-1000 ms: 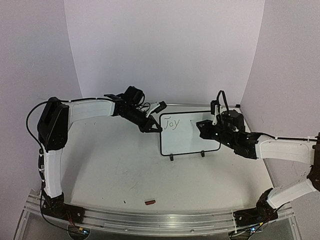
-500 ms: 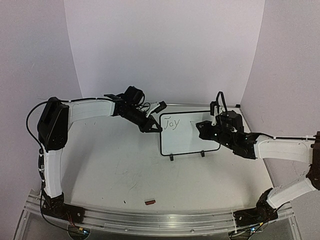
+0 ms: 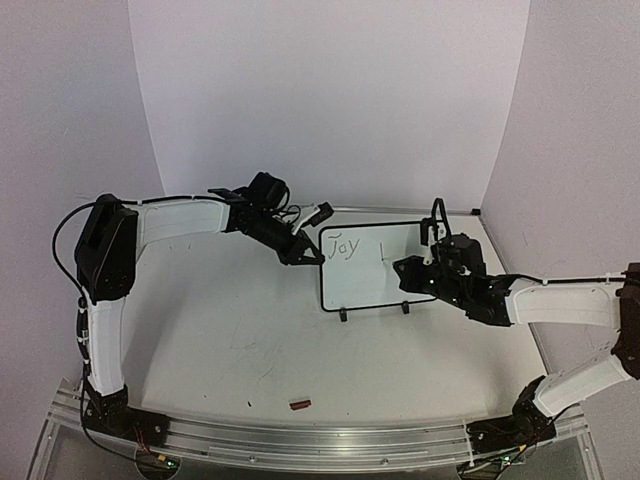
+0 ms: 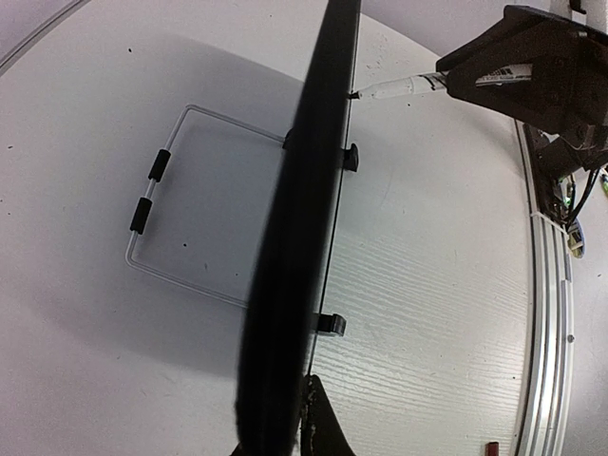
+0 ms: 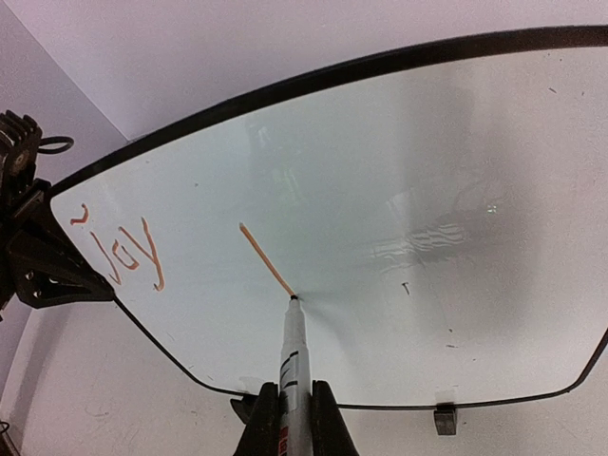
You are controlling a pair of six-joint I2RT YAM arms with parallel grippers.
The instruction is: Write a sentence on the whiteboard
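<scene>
Right hand (image 5: 293, 423) is pinching the marker (image 5: 294, 351), its tip touching the whiteboard (image 3: 370, 282) at the hand's 12 o'clock. The sentence (image 5: 125, 255), just "Joy" plus one stroke, is sitting at 10 o'clock. Left hand (image 3: 303, 255) is clamping the board's 9 o'clock edge as it is standing on the counter (image 3: 230, 330).

- A white counter (image 3: 220, 330) with a faint wood grain, marked by a few small dark specks.
- A plain, pale lilac back wall (image 3: 330, 100) rises behind it.
- A left wall (image 3: 60, 120) and a right wall (image 3: 580, 130) in the same tint close the sides.
- A ribbed metal rail (image 3: 300, 437) runs along the near edge.
- The light is soft and even.
</scene>
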